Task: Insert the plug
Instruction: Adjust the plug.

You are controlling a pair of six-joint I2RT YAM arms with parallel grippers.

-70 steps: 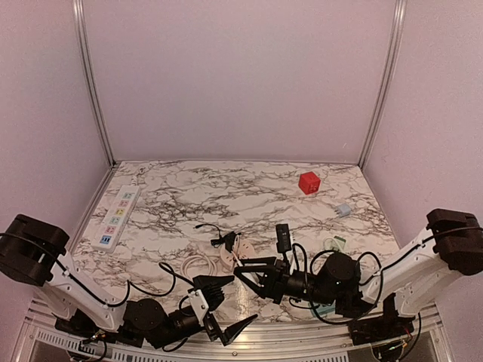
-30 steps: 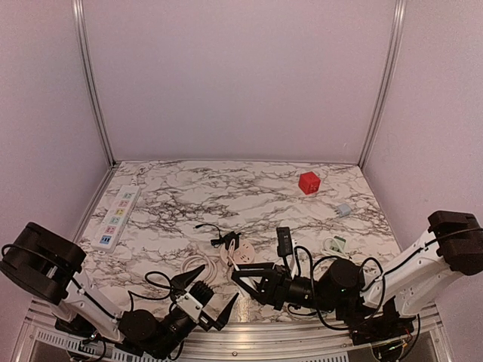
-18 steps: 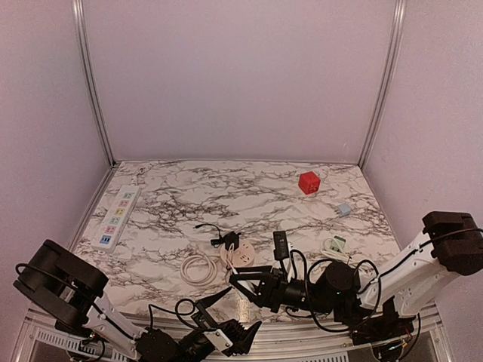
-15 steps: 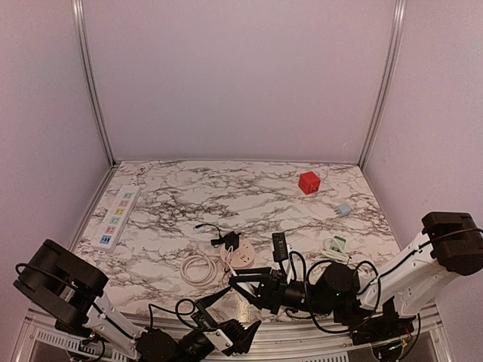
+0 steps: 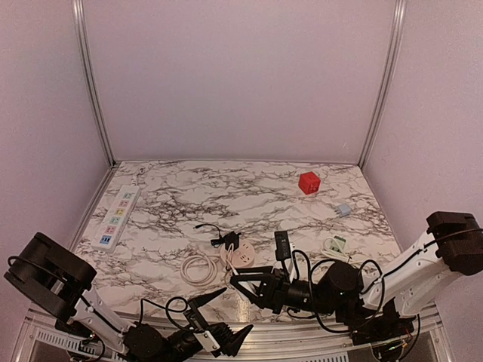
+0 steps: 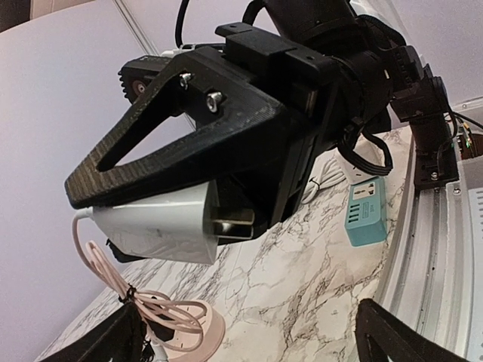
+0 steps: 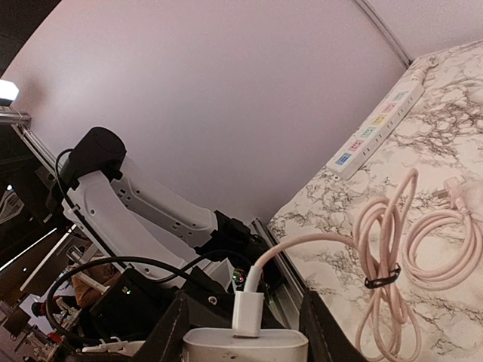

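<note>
The plug (image 6: 155, 226) is a white charger block with two flat metal prongs (image 6: 235, 226) and a pink cable (image 7: 385, 249) running from its back. My right gripper (image 5: 243, 282) is shut on it, holding it a little above the marble table near the front edge; in the right wrist view the plug (image 7: 245, 345) sits between the black fingers (image 7: 170, 332). My left gripper (image 5: 224, 323) hangs open and empty at the front rail, below and left of the plug. In the left wrist view its fingertips (image 6: 113, 341) frame the held plug from underneath.
A round pink socket (image 5: 241, 258) with the bundled cable lies just beyond the right gripper. A white power strip (image 5: 117, 217) lies at the far left, a teal power strip (image 6: 366, 211) under the right arm. A red cube (image 5: 309, 182), a black adapter (image 5: 282, 243) and a coiled white cable (image 5: 198, 268) lie further out.
My left gripper has dropped back toward the front rail and is still wide open. The right gripper still holds the plug in nearly the same spot.
</note>
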